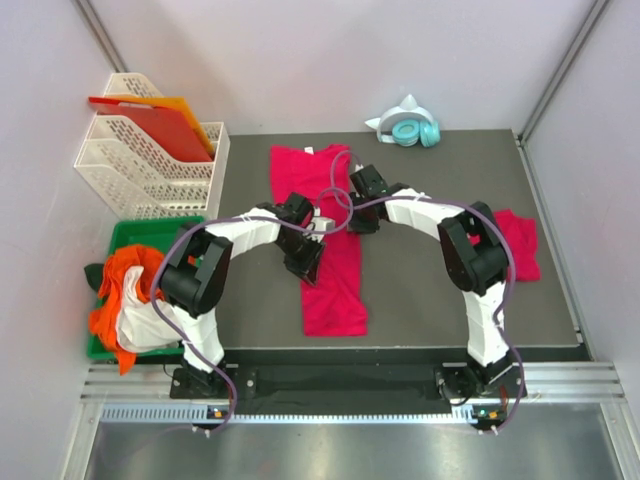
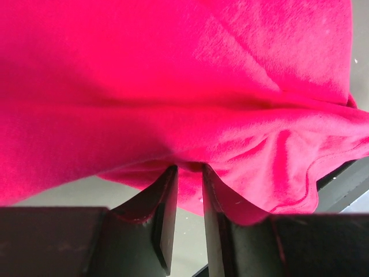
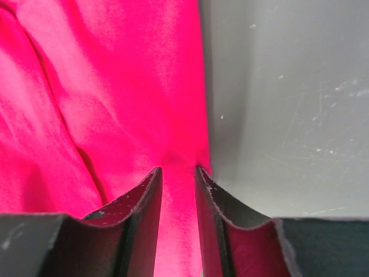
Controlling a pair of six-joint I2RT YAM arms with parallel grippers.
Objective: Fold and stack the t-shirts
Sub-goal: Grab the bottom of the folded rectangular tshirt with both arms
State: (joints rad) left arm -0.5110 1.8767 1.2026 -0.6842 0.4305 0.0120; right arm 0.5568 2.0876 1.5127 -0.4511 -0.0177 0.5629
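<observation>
The centre t-shirt (image 1: 335, 290), crimson-pink and folded lengthwise into a long narrow strip, lies on the middle of the dark grey desk (image 1: 430, 300), its collar end toward the far edge and its hem toward the arm bases. The left fingers (image 2: 166, 219), at the strip's left edge about midway along it, stand nearly together but parted, with a gathered fold of the cloth at their tips; beside them the fabric hangs in a loose wave clear of the desk. The right fingers (image 3: 210, 225), at the strip's right edge slightly farther up, are equally narrow and have let go of the shirt's border where pink cloth meets bare desk. A second t-shirt (image 1: 522, 240) lies at the desk's right side, partly hidden behind the right arm. To the left stand white mesh file trays (image 1: 150, 170) holding red-orange plastic sheets (image 1: 165, 130), and nearer, a green bin (image 1: 130, 235) heaped with orange and white cloths (image 1: 125, 290). Teal cat-ear headphones (image 1: 410, 130) rest at the far edge.
</observation>
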